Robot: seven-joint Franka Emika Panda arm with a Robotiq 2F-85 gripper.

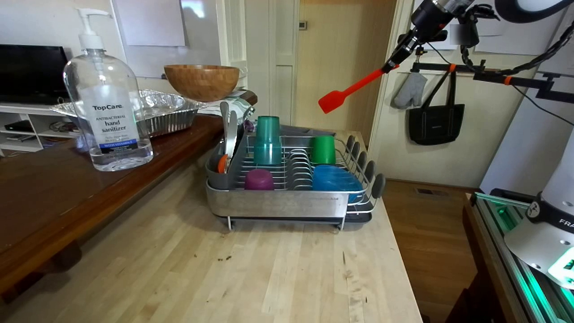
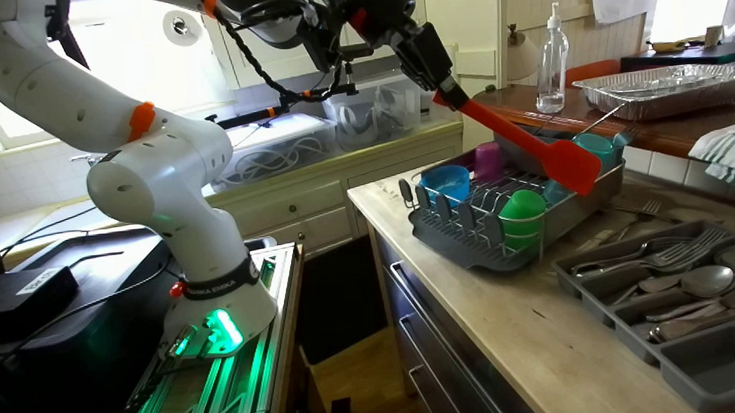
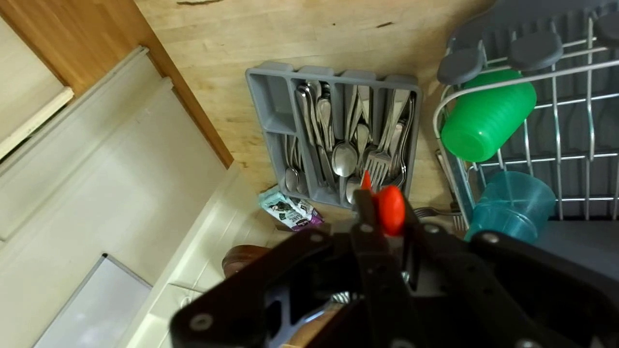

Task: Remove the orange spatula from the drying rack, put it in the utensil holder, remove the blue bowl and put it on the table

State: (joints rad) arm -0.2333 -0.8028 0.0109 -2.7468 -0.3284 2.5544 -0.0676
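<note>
My gripper [image 1: 391,66] is shut on the orange spatula [image 1: 332,101] near its handle end, also in an exterior view [image 2: 572,165]. The spatula hangs tilted in the air, blade down, higher than the drying rack [image 1: 278,204]. In the wrist view the gripper [image 3: 385,208] shows only the red handle end and a bit of blade. The blue bowl [image 1: 336,178] rests tilted in the rack, also in an exterior view [image 2: 446,184]; it is out of the wrist view. A grey utensil holder [image 1: 222,179] with cutlery is at the rack's side. The table [image 1: 269,269] lies beneath.
A grey cutlery tray [image 2: 642,317] lies beside the rack, with loose forks [image 2: 645,212] between. Green [image 1: 323,150], teal [image 1: 267,141] and purple [image 1: 259,179] cups stand in the rack. The dark counter [image 1: 89,188] bears a sanitizer bottle [image 1: 112,121] and foil pan [image 1: 172,116].
</note>
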